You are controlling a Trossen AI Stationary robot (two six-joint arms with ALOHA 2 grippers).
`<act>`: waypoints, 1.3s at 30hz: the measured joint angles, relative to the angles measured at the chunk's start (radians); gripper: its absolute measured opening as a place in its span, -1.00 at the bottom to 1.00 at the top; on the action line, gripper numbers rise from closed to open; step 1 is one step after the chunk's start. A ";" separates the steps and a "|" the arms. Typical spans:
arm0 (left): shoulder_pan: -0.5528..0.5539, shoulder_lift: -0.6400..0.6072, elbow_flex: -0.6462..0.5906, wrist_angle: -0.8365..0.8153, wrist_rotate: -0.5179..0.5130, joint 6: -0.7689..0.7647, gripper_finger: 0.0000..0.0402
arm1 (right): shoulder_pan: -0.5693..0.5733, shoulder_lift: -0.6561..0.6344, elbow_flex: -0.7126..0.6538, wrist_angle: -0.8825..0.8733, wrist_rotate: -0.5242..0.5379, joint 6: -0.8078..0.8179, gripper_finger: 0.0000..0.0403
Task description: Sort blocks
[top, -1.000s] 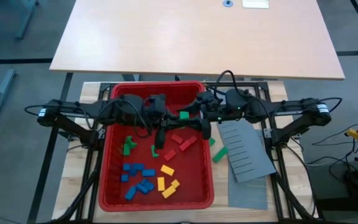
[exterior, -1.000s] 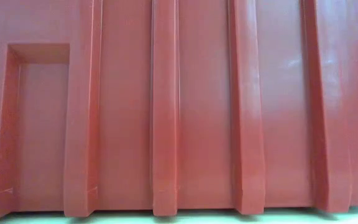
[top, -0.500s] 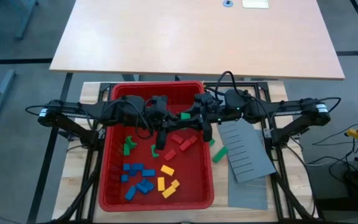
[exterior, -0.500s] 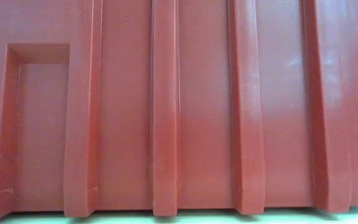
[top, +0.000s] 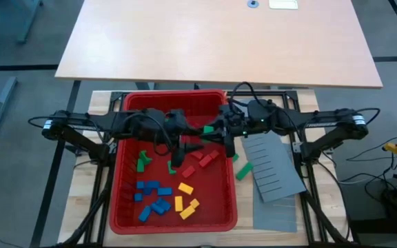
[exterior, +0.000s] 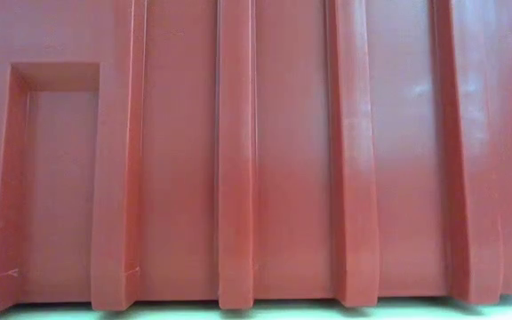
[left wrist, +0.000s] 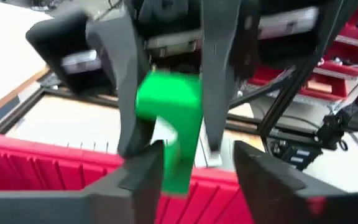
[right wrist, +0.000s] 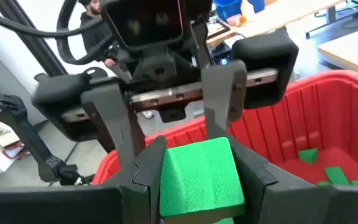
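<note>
Starting at the near end of the red bin (top: 126, 220) in the high view: we've got the blue blocks (top: 154, 196) bunched around 7 o'clock and the yellow blocks (top: 185, 200) around 5 o'clock. A few green ones (top: 142, 164) sit at 9 o'clock and the red ones (top: 202, 157) are near the middle. So the sort looks partly done to us.

Up toward 12 o'clock the two arms meet nose to nose. Compared with a second ago, both have closed in on each other above the bin, and the left one has swung up to point across at the right. That reads like a handover to us, not a drop.

The wrist views show what the overhead can't. The right tool (right wrist: 196, 158) is clamped on a green block (right wrist: 197, 171), fingers tight on both sides. The left tool (left wrist: 197, 177) faces it with its fingers spread wide and the block already sits in the gap between them. We can't tell if they're touching it yet.

The low view is no help, just the bin's ribbed wall. Out at 3 o'clock, outside the bin, a stray green block (top: 243, 171) lies at the edge of a grey slotted panel (top: 274, 169). Past all that, the right wrist view catches a person (right wrist: 95, 18) in the room.
</note>
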 joint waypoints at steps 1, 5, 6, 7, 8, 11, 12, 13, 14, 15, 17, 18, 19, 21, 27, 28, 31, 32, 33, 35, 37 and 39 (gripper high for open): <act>0.000 0.000 0.000 -0.009 0.000 -0.003 -0.04 | 0.000 -0.004 0.000 -0.007 0.000 0.000 -0.47; 0.000 -0.001 0.001 -0.063 0.000 -0.009 0.27 | 0.000 -0.020 0.000 -0.056 0.000 0.001 -0.47; 0.000 -0.002 0.001 -0.087 0.000 -0.015 0.34 | 0.000 -0.025 0.000 -0.073 -0.001 0.001 -0.47; 0.000 -0.003 0.001 -0.114 0.000 -0.020 0.39 | 0.000 -0.032 0.000 -0.099 0.001 0.001 -0.47; 0.000 -0.003 0.001 -0.145 0.000 -0.028 0.44 | 0.000 -0.040 0.000 -0.129 0.009 0.001 -0.47; 0.000 -0.004 0.001 -0.254 0.000 -0.045 0.54 | 0.000 -0.071 0.000 -0.251 0.040 0.002 -0.47; 0.000 -0.004 0.001 -0.290 0.000 -0.049 0.55 | 0.000 -0.082 0.001 -0.301 0.053 0.003 -0.47; 0.000 -0.004 0.001 -0.323 0.000 -0.053 0.55 | 0.000 -0.094 0.001 -0.358 0.065 0.004 -0.47; 0.000 -0.004 0.001 -0.355 0.000 -0.057 0.55 | 0.000 -0.107 0.001 -0.416 0.074 0.007 -0.47; 0.000 -0.004 0.001 -0.383 0.000 -0.058 0.55 | 0.000 -0.119 0.001 -0.470 0.081 0.009 -0.47; 0.000 -0.004 0.001 -0.428 -0.002 -0.058 0.56 | 0.000 -0.149 0.001 -0.581 0.089 0.021 -0.47; 0.000 -0.004 0.001 -0.443 -0.007 -0.058 0.56 | 0.000 -0.163 0.001 -0.636 0.091 0.032 -0.47; 0.000 -0.004 0.001 -0.454 -0.016 -0.059 0.56 | 0.001 -0.178 0.001 -0.696 0.092 0.039 -0.47; 0.000 -0.004 0.001 -0.467 -0.024 -0.059 0.56 | 0.001 -0.198 0.001 -0.820 0.092 0.066 -0.47; 0.004 -0.005 0.001 -0.467 -0.045 -0.058 0.56 | 0.001 -0.218 0.001 -1.023 0.101 0.130 -0.47; 0.004 -0.005 0.001 -0.467 -0.049 -0.058 0.56 | 0.001 -0.217 0.002 -1.027 0.102 0.132 -0.45; 0.007 -0.005 0.001 -0.468 -0.054 -0.058 0.56 | 0.001 -0.208 0.002 -1.025 0.101 0.133 -0.24; 0.007 -0.005 0.001 -0.468 -0.054 -0.058 0.56 | 0.001 -0.204 0.002 -1.024 0.101 0.133 -0.16; 0.007 -0.005 0.001 -0.468 -0.054 -0.058 0.56 | 0.001 -0.202 0.002 -1.023 0.101 0.133 -0.08; 0.007 -0.005 0.001 -0.481 -0.054 -0.064 0.56 | 0.001 -0.198 0.002 -1.024 0.101 0.133 0.04; 0.007 -0.005 0.001 -0.514 -0.054 -0.068 0.56 | 0.001 -0.193 0.002 -1.024 0.101 0.133 0.12; 0.007 -0.004 0.000 -0.563 -0.054 -0.068 0.56 | 0.001 -0.192 0.002 -1.023 0.102 0.133 0.17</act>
